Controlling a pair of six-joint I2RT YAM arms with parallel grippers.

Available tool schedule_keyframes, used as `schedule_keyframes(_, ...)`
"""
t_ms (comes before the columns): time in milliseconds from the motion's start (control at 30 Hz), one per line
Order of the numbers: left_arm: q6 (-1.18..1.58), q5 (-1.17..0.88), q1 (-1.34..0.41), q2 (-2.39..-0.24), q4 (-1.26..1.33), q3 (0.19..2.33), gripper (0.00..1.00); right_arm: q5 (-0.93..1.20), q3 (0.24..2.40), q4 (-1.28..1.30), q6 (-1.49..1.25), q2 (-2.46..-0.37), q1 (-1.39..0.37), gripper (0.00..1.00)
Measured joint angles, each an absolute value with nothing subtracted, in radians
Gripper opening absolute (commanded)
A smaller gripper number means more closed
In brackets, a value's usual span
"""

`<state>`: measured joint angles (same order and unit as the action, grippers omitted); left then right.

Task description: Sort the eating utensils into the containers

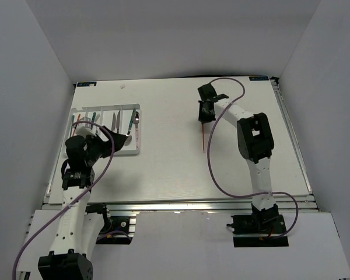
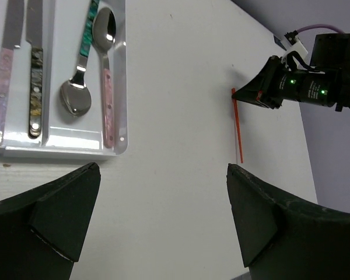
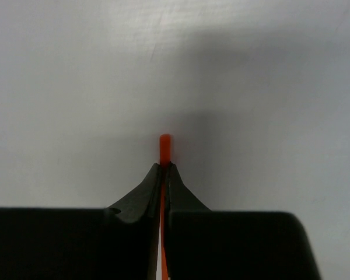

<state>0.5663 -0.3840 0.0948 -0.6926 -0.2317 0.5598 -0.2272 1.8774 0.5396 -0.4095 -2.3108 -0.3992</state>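
the right gripper [image 3: 164, 170] clamps one end of a red chopstick [image 3: 164, 144] on the table [image 1: 163, 169], well apart from the white tray [image 2: 52, 141]. the left gripper [image 2: 162, 178] hangs wide open just beside that tray.

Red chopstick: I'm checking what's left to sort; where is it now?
Top view: the red chopstick is right of centre, well right of the tray, far end pinched in the right end effector.
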Motion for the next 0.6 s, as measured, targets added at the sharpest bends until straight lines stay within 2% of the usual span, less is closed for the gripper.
schedule_keyframes(133,0.582,-0.402,0.046,-0.742,-0.231,0.564,0.98,-0.131,1.66,0.514,-0.388,-2.149,-0.439,0.0)
schedule_keyframes(267,0.619,-0.381,-0.091,-0.788,-0.192,0.566,0.98,-0.093,1.586,0.474,-0.381,-2.034,-0.437,0.0)
schedule_keyframes(467,0.704,-0.302,-0.401,-0.915,-0.004,0.564,0.98,-0.068,1.464,0.373,-0.406,-1.835,-0.463,0.0)
schedule_keyframes(600,0.725,-0.284,-0.613,-1.063,0.123,0.601,0.95,-0.037,1.295,0.251,-0.472,-1.642,-0.546,0.0)
